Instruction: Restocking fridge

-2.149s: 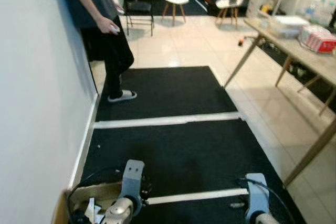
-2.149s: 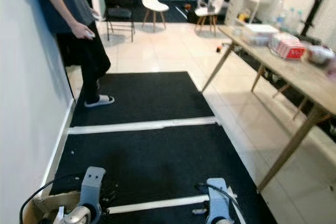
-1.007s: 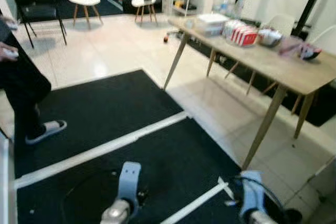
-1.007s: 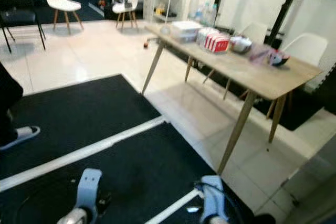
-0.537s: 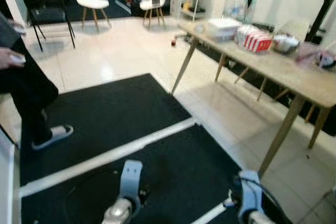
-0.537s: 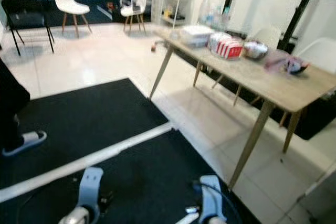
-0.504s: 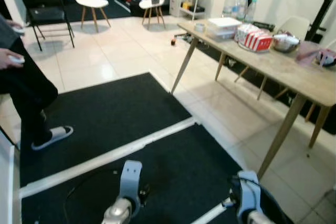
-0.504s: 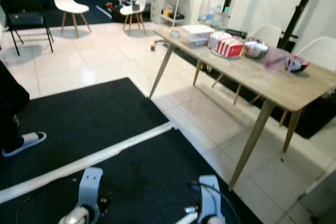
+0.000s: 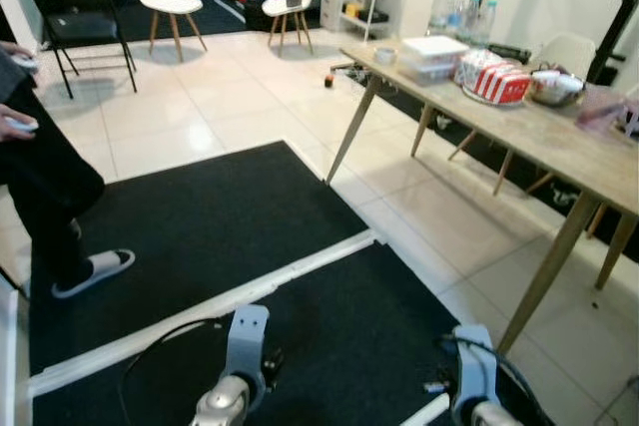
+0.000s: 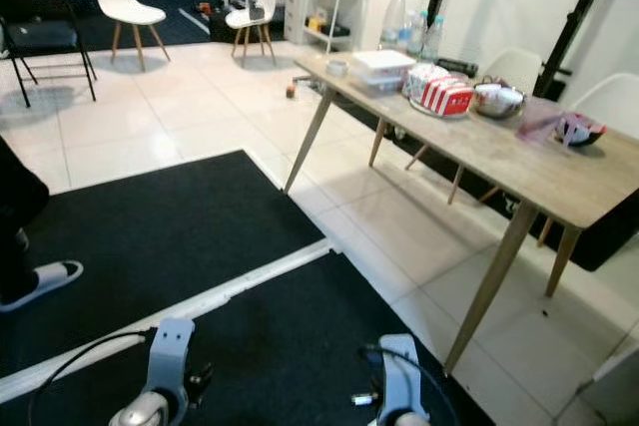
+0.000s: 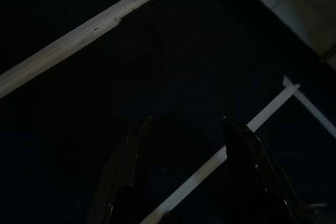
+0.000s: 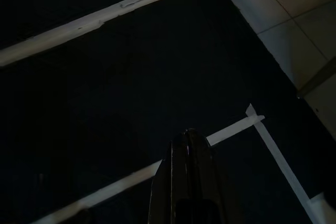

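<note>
— What are the claws doing?
— The left gripper [image 11: 184, 129] is hanging spread and empty over the black floor mat [image 9: 250, 216]; the right gripper [image 12: 189, 145] is hanging pressed together, holding nothing.
— And the groceries?
— A red-and-white striped carton [image 10: 444, 95] and clear plastic bottles [image 10: 409, 32] are sitting on the long pale wooden table [image 10: 539, 172] ahead to the right.

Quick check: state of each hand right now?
Left hand: open, holding nothing, above the black mat.
Right hand: closed, holding nothing, above the same mat.
</note>
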Tool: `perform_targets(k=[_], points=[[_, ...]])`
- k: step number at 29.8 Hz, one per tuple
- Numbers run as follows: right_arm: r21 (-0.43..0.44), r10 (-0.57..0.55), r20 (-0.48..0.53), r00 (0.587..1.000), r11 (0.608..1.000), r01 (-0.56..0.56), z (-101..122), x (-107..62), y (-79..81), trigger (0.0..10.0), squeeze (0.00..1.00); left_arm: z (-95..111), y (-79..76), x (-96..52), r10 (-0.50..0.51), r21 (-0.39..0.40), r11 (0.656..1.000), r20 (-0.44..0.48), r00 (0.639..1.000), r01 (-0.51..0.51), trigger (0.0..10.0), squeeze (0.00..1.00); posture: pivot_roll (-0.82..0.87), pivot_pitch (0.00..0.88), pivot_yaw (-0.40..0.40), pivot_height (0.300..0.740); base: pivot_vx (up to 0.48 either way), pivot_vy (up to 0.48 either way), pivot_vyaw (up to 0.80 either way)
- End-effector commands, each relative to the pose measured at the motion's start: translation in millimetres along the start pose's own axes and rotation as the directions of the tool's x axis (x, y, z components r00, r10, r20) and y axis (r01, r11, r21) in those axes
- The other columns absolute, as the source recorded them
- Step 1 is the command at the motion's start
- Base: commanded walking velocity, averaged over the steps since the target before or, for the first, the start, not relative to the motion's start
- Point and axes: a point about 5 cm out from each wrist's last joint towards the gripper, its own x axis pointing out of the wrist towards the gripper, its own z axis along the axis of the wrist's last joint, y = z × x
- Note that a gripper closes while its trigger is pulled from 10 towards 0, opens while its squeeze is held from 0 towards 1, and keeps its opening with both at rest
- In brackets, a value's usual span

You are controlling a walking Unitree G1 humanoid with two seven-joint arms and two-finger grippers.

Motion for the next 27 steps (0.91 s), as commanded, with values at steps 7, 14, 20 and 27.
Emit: perform_targets(k=[7, 14, 20, 27], points=[[0.006, -0.019, -0.006, 1.000, 1.000, 0.019, -0.3, -1.0, -6.1, 10.0, 0.00, 1.8, -3.5, 1.3, -0.010, -0.005, 1.000, 0.001, 1.000, 0.010, 10.0, 0.00, -0.03, 0.000, -0.060, 0.740, 0.240, 0.000, -0.75], [0.006, -0.018, -0.004, 1.000, 1.000, 0.018, 0.4, -0.8, -6.0, 10.0, 0.00, 2.6, -2.5, 1.5, -0.009, -0.004, 1.000, 0.002, 1.000, 0.009, 10.0, 0.00, -0.03, 0.000, -0.060, 0.740, 0.171, 0.000, -0.75], [-0.023, -0.006, -0.016, 1.000, 1.000, 0.006, -1.1, -0.6, -3.6, 10.0, 0.00, 2.1, -2.8, 1.4, -0.011, -0.003, 1.000, 0.000, 1.000, 0.011, 10.0, 0.00, -0.03, 0.000, -0.058, 0.740, 0.240, 0.000, 0.00], [-0.019, -0.011, -0.015, 1.000, 1.000, 0.011, -2.1, -0.7, -3.1, 10.0, 0.00, 0.5, -4.3, 1.0, -0.015, 0.001, 1.000, -0.003, 1.000, 0.015, 10.0, 0.00, -0.03, 0.000, -0.058, 0.740, 0.137, 0.000, 0.00]])
